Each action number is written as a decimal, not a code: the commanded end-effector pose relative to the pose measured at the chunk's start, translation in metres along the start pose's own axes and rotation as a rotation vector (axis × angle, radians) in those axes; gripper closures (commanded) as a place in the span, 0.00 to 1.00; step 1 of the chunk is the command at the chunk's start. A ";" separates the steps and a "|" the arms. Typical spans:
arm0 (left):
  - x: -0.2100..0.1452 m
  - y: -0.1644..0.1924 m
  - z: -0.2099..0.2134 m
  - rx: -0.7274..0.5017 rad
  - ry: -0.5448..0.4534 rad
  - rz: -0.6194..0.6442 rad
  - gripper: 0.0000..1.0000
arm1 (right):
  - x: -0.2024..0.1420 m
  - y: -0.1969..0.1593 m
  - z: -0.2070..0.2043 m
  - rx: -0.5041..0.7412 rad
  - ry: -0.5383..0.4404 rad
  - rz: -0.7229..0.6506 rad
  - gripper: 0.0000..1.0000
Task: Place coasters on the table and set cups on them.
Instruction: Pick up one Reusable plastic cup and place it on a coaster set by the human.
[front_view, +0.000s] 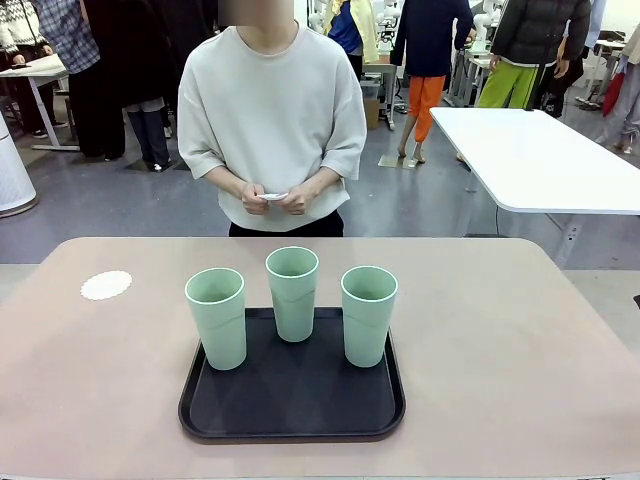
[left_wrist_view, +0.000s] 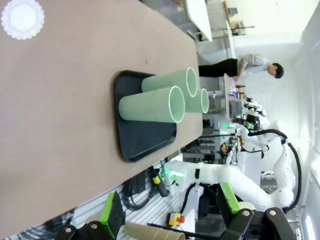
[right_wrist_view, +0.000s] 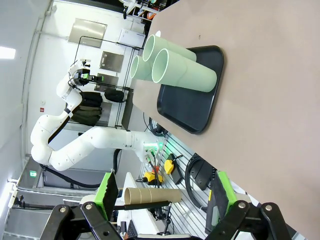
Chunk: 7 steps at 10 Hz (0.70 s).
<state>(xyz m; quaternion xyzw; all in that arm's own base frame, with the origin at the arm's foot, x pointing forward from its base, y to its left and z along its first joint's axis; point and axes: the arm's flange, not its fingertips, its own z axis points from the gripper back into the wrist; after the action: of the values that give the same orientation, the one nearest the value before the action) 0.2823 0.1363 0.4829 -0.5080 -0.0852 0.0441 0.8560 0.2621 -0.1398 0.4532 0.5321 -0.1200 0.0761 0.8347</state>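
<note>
Nearest the front camera sits a black tray (front_view: 290, 415), at the middle of the table's (front_view: 500, 350) near edge. Three cups (left_wrist_view: 152, 105) stand upright on its far half. They are the left cup (front_view: 216, 318) by the tray's left edge, the middle cup (front_view: 292, 293) at its far edge, and the right cup (front_view: 368, 315) by its right edge. Each is near its neighbour but apart from it.

One coaster (front_view: 106, 285) lies flat toward the table's far left corner, well apart from the tray, with nothing on it. At the far edge the person's hands (front_view: 297, 203) hold a small white thing (front_view: 272, 196), perhaps more coasters, though it is too small to tell. The left gripper (left_wrist_view: 169, 205) and the right gripper (right_wrist_view: 164, 192) hang back from the tray, jaws wide and empty.

The likeliest trouble is a toppled cup. They are tall on narrow bases and stand close together, so a wide jaw coming around one may knock the next. The tray's raised rim could also catch a base that is dragged rather than lifted.

The coaster looks thin and light. A cup set down off-centre or with a sideways push may shove it or end up half off it. Only one coaster is down, so two cups have no place yet. A reach toward the far edge could also meet the person's hands there.
</note>
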 end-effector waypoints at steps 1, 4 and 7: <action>0.000 0.000 0.001 -0.011 -0.006 -0.004 0.00 | 0.000 0.003 0.000 0.012 -0.004 0.012 0.00; 0.007 -0.024 -0.001 0.203 -0.012 -0.331 0.00 | 0.000 0.003 0.000 0.012 -0.004 0.012 0.00; 0.004 -0.056 -0.040 0.576 0.026 -0.656 0.00 | 0.000 0.003 0.000 0.012 -0.004 0.012 0.00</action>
<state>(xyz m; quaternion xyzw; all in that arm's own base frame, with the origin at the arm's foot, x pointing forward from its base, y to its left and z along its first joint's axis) 0.2948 0.0912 0.5293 -0.2822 -0.1697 -0.1839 0.9261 0.2622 -0.1394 0.4535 0.5318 -0.1196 0.0766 0.8349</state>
